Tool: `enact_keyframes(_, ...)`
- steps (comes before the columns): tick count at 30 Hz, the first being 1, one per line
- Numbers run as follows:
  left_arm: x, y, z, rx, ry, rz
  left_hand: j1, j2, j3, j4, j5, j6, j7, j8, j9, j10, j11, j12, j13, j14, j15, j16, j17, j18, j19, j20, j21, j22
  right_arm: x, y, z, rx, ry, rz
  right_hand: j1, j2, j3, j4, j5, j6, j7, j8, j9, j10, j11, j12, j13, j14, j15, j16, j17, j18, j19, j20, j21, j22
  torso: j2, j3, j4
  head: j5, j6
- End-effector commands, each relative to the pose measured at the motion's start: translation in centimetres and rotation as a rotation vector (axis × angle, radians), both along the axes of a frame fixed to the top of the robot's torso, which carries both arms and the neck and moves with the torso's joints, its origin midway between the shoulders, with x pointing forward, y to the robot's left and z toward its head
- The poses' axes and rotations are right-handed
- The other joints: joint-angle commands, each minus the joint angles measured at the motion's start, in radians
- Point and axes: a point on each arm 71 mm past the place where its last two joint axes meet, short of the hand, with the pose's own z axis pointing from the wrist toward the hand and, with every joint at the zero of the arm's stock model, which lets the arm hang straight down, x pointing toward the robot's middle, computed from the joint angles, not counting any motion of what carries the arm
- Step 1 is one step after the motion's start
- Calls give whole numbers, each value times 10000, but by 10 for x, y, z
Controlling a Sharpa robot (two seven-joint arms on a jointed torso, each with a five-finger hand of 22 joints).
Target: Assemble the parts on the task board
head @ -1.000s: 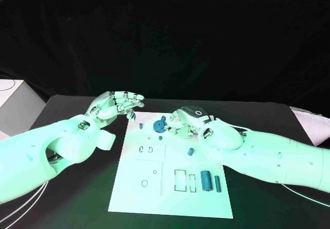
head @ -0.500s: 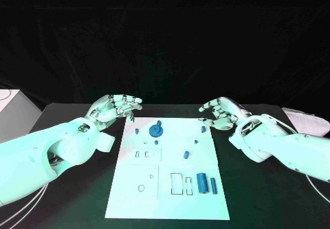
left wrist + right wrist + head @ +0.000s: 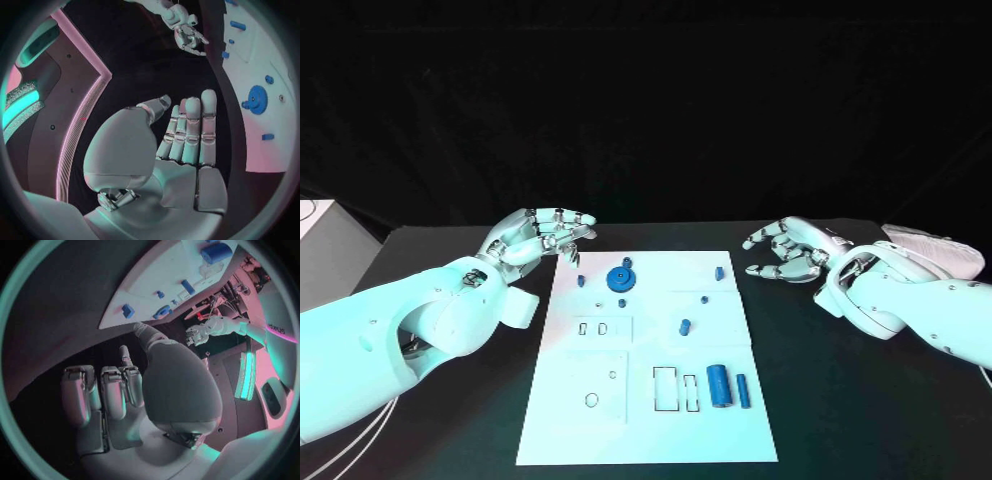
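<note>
Parts [image 3: 718,385] lie loose on the board [image 3: 646,420]; my left hand [image 3: 538,233] and right hand [image 3: 788,250] hover empty, fingers apart; I judge a pick comes next.

right hand [image 3: 134,405] empty, fingers [image 3: 112,390] apart, near task board [image 3: 150,277].

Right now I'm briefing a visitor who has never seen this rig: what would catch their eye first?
The white board in the middle of the black table, dotted with small blue pieces, the round blue gear near its far end. The left hand and right hand flank that end, holding nothing.
</note>
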Motion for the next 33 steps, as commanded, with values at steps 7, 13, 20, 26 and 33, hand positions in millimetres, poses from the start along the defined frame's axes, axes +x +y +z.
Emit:
enact_keyframes(7, -1, -3, 0, -127, -83, -242, 91, -34, 61, 23, -6, -87, -5, 35, 15, -64, 22, 60, 12, -92, -5, -67, -15, 76, -94, 15, -53, -17, 2, 12, -14, -1013, -15, 620, -17, 154, -509, 180, -154, -173, 50, -90, -35, 480, 107, 141, 2154, 1024, 99, 77, 2628, -117, 843, 98, 239, 2298, 25, -20, 55, -49, -136)
enact_keyframes(13, -1, -3, 0, -124, -76, -252, 91, -35, 63, 20, -5, -87, -5, 40, 17, -64, 22, 66, 13, -99, -5, -75, -21, 77, -102, 17, -58, -20, 4, 21, -21, -991, 72, 547, 72, 263, -597, 239, -166, -85, 33, -35, -16, 591, 96, 264, 2248, 1026, 95, 80, 2634, -162, 922, 99, 395, 2441, 69, -6, 82, -89, -141)
enact_keyframes(20, -2, -4, 0, -116, -64, -298, 91, -34, 65, 18, -5, -85, -5, 46, 18, -63, 21, 73, 14, -100, -5, -78, -25, 77, -107, 18, -60, -23, 8, 26, -30, -967, 143, 314, 101, 374, -601, 309, -119, -6, 17, 15, 0, 660, 82, 340, 2306, 1026, 86, 80, 2634, -188, 969, 94, 487, 2526, 65, -19, 104, -97, -233)
enact_keyframes(26, -2, -3, 0, -104, -59, -320, 91, -34, 65, 18, -5, -85, -5, 46, 18, -63, 21, 73, 14, -100, -5, -78, -25, 77, -107, 18, -60, -23, 11, 29, -36, -959, 187, 196, 131, 417, -583, 328, -84, 33, 8, 39, 6, 683, 73, 366, 2326, 1026, 79, 80, 2634, -200, 989, 89, 528, 2563, 89, -25, 145, -79, -246)
enact_keyframes(33, -2, -3, 0, -85, -51, -346, 95, -30, 72, 12, -4, -84, -6, 56, 21, -60, 19, 85, 16, -101, -6, -82, -31, 78, -113, 18, -62, -26, 14, 31, -39, -893, 106, 55, 204, 535, -484, 364, 11, 62, 4, 59, 6, 700, 64, 385, 2340, 1026, 70, 80, 2634, -198, 987, 80, 525, 2560, 109, -36, 168, -83, -218)
